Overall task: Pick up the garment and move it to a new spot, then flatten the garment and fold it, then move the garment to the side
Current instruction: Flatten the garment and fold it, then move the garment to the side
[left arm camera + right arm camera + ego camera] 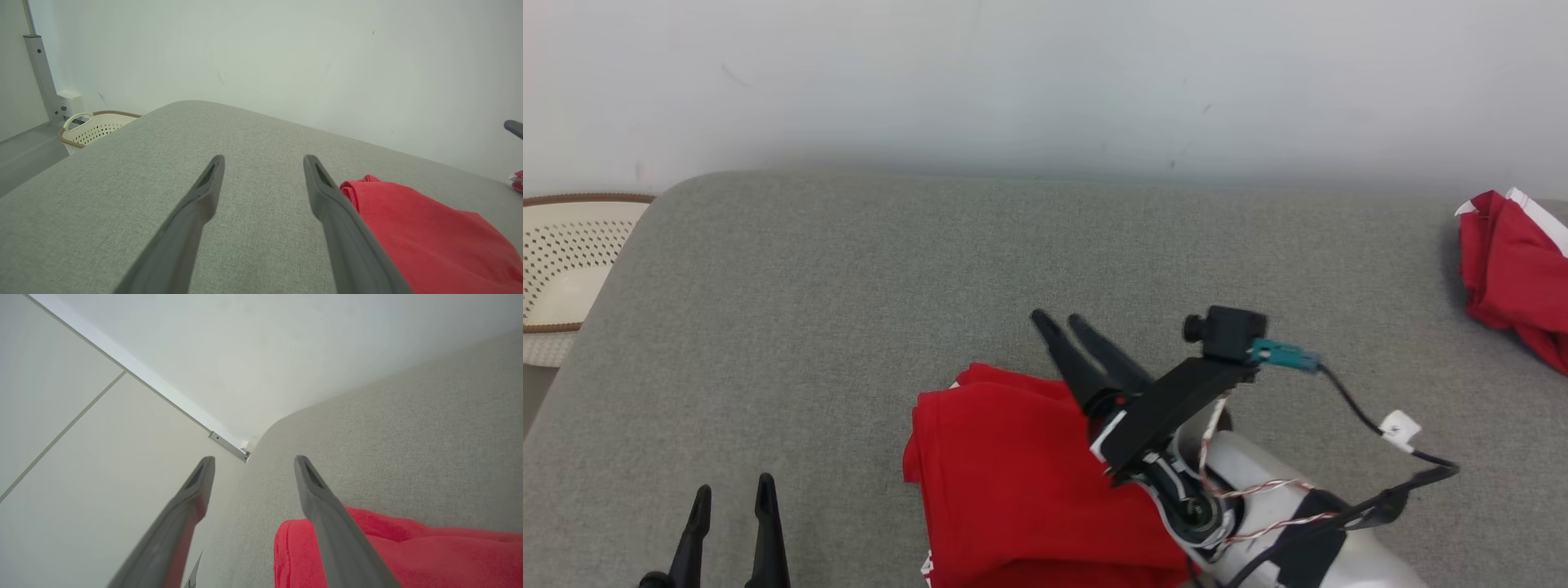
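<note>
My right gripper (1058, 318) hangs over the far edge of the folded red fabric garment (1013, 474). Its two dark fingers are spread wide with nothing between them. I cannot tell whether they brush the cloth or clear it.

The garment lies as a compact stack at about 6 o'clock on the grey woven padded surface (849, 286), close to my body. My left gripper (734, 486) waits at 7 o'clock, also spread and empty, well apart from the cloth.

The folding looks finished to me, so I take the step in hand to be carrying the stack aside. To do that well I want to come in low from the stack's edge and slide one finger under all the layers, with the other on top. I should pinch deep rather than at the rim, so that no lower layer is left behind. Keeping the lift low and level should stop the fold from sagging open.

The crumpled red cloth with white trim (1511, 261) sits at 3 o'clock and the cream perforated plastic basket (564, 261) at 9 o'clock. Bare surface toward either side looks like a fair landing place.
</note>
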Robot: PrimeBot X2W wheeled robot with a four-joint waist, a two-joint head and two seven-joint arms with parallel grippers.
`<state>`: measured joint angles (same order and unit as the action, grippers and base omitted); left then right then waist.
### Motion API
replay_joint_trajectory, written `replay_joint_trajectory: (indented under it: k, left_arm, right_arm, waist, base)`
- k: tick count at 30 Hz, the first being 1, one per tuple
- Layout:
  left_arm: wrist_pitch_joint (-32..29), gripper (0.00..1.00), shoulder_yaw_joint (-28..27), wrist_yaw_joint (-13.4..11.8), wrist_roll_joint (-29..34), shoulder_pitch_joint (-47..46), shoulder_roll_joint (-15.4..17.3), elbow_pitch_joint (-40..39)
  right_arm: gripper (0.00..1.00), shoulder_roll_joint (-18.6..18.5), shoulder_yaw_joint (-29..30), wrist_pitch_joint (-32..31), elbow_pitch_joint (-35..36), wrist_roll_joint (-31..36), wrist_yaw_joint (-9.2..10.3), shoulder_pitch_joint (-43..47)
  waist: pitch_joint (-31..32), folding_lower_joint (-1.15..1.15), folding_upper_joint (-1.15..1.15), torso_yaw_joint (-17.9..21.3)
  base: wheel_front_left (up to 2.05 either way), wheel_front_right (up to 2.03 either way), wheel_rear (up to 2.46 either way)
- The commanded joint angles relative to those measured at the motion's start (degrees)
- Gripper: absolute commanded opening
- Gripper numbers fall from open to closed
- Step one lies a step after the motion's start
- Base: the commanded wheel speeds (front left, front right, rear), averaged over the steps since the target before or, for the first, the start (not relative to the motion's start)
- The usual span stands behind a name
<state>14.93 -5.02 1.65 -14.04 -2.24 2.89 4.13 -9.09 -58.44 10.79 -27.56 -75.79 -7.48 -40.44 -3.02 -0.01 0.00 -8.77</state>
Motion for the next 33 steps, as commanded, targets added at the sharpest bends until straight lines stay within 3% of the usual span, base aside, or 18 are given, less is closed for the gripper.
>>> replay_joint_trajectory:
  k: [1, 7, 14, 33]
  left_arm:
    - [0.21, 1.00, -0.10, -0.05, 0.44, 1.25, 0.02, -0.13]
    - [0.21, 1.00, -0.38, -0.17, 0.57, 2.24, 0.04, -0.83]
    - [0.21, 1.00, -0.75, -0.23, 0.68, 2.77, 0.04, -1.73]
    - [0.21, 1.00, -1.05, -0.46, 0.53, 2.32, 0.04, -2.15]
  right_arm:
    - [1.00, -1.98, 0.52, 1.09, 0.93, -0.47, -0.03, -0.05]
    - [1.00, -7.29, 1.09, 3.26, 0.16, 3.48, -0.03, 0.52]
    - [1.00, -10.40, 2.30, 4.24, -4.35, 9.91, -0.03, 2.58]
    - [1.00, -8.01, 2.32, -0.80, -12.86, 10.99, -0.03, 8.28]
  waist:
    - [0.37, 0.01, 0.00, 0.29]
    - [0.92, 0.01, 0.00, 0.61]
    - [1.40, 0.01, 0.00, 0.82]
    - [0.06, 0.01, 0.00, 1.04]
  base:
    - [0.00, 0.00, 0.00]
    - [0.00, 0.00, 0.00]
    - [0.00, 0.00, 0.00]
    - [0.00, 0.00, 0.00]
